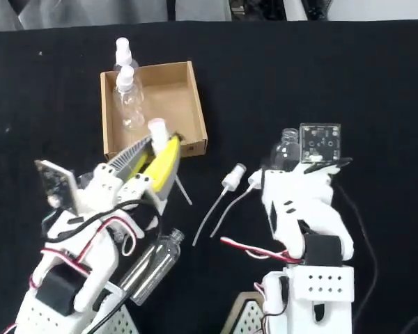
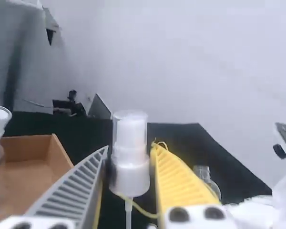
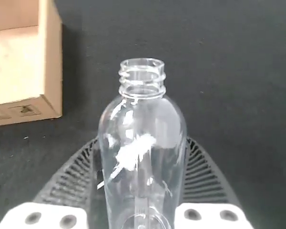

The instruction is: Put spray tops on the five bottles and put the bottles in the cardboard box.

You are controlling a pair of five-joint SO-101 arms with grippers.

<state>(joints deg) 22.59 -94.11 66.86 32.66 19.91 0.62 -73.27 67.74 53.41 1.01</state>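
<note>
Spray top (image 2: 129,164) clamped in left pincer (image 2: 129,151) at box (image 1: 196,104) near edge, open bottle (image 3: 142,119) clamped upright in right pincer (image 3: 142,143), capped bottle (image 1: 129,97) in box, uncapped bottles (image 1: 155,263) lying on desk (image 1: 348,69), loose tops (image 1: 234,177) between arms.

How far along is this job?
Done: one capped bottle lies in the cardboard box, another at its far wall. In hand: left gripper holds a spray top, right gripper an open bottle. Left: two loose spray tops, two uncapped bottles lying by the left arm.
</note>
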